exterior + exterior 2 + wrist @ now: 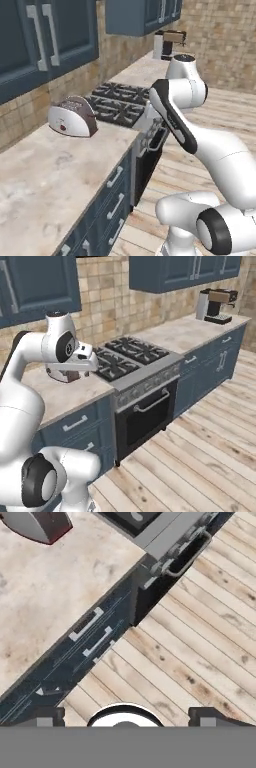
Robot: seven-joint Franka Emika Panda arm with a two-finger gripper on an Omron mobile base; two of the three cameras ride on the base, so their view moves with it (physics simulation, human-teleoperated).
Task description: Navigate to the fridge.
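Observation:
The fridge is out of view. My gripper (127,716) points straight down over the front edge of the counter (60,592) and the wooden floor (200,637). Its two dark fingertips (47,715) stand wide apart with nothing between them, so it is open. In the base views the white arm is folded above the counter, with the hand (87,359) beside the stove.
A gas stove (120,102) with an oven door (145,418) below sits in the counter run. A white toaster (72,116) stands on the counter, and a coffee machine (216,305) at the far end. Blue-grey cabinets (45,40) hang above. The open floor (200,456) lies to the right.

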